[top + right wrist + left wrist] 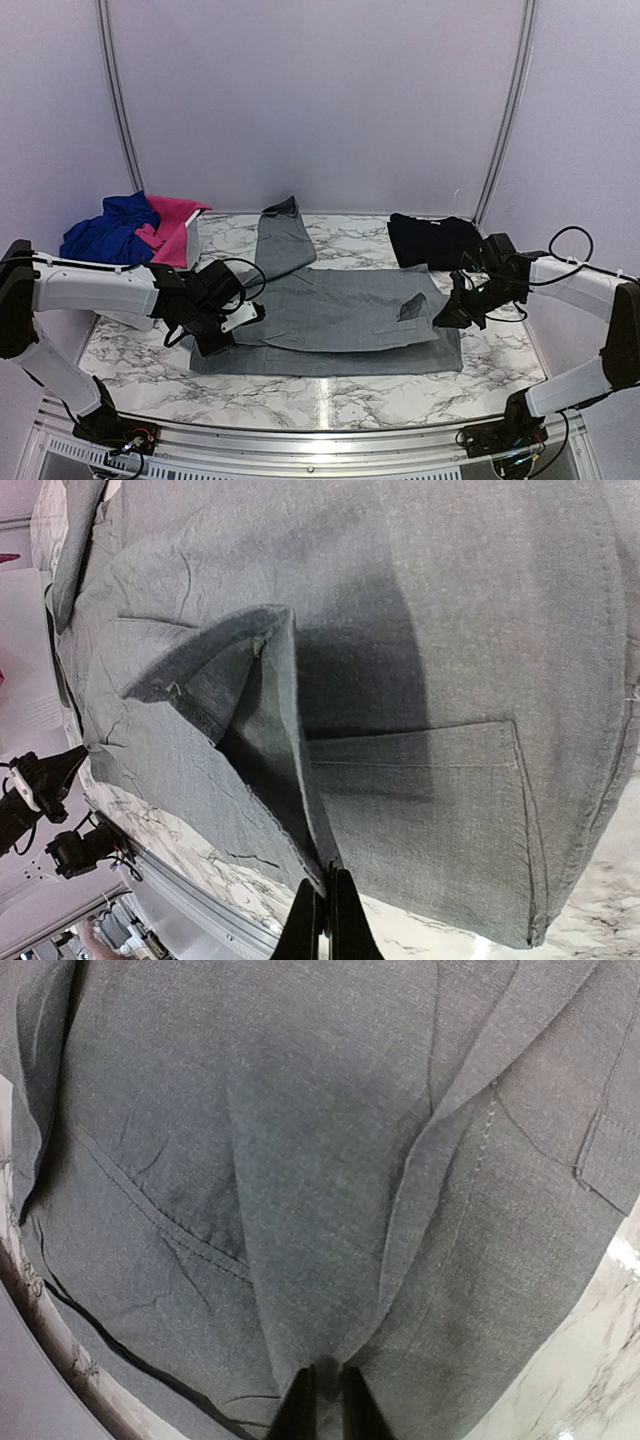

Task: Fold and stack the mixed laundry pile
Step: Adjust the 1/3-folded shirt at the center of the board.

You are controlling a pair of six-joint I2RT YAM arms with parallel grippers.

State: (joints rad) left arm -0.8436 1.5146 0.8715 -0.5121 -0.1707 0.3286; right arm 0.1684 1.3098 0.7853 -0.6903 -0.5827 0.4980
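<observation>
A grey collared button shirt (330, 310) lies spread across the middle of the marble table. My left gripper (236, 322) is at its left edge, shut on a pinched fold of the grey cloth (300, 1160), with the gripper (328, 1400) at the bottom of the left wrist view. My right gripper (447, 312) is at the shirt's right edge, shut on a lifted hem of the shirt (450, 630); the gripper (325, 915) holds it a little above the table. A black garment (435, 241) lies at the back right. Royal blue (105, 232) and hot-pink (172, 226) pieces are heaped at the back left.
A white basket (192, 238) under the blue and pink pieces stands at the back left. The marble table (500, 355) ends in a metal rail (320, 440) at the near edge. Pale walls enclose the back and sides. One sleeve (280, 235) lies stretched toward the back.
</observation>
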